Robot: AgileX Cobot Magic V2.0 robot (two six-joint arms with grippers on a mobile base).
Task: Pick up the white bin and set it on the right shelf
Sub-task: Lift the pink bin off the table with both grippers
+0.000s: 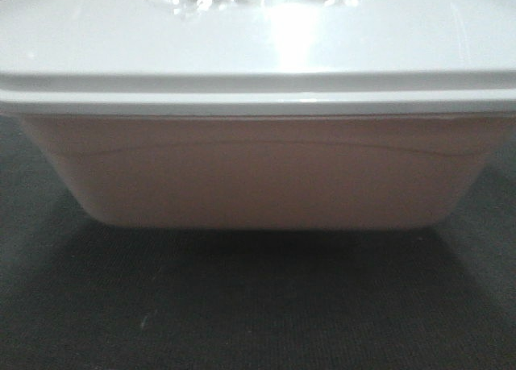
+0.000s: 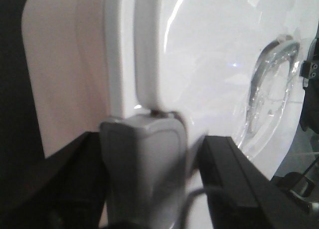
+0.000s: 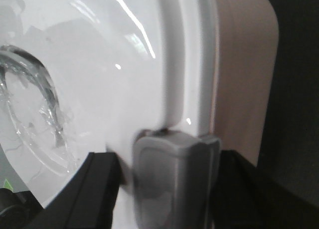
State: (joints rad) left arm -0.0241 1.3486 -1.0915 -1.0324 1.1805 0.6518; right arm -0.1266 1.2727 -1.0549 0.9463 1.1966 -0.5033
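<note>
Large translucent, faintly pink plastic white bin (image 1: 258, 172) with glossy lid (image 1: 258, 39), held between the tools. The left gripper (image 2: 149, 176) and right gripper (image 3: 172, 184) each appear clamped on a grey plastic latch (image 2: 142, 154) at opposite lid ends. Probably light but bulky and slippery; latches suit gripping.

The white bin (image 1: 258, 176) had a pinkish off-white, slightly see-through body. Its lid (image 1: 242, 39) was glossy white with bright glare streaks, and the crinkly patch (image 2: 269, 89) on it looked clear and silvery grey. The left gripper (image 2: 149, 116) had black fingers against a plain mid-grey latch. The right gripper (image 3: 172, 136) was the same, black fingers on a grey latch. The floor (image 1: 242, 313) was dark charcoal with a fine grainy weave.
</note>
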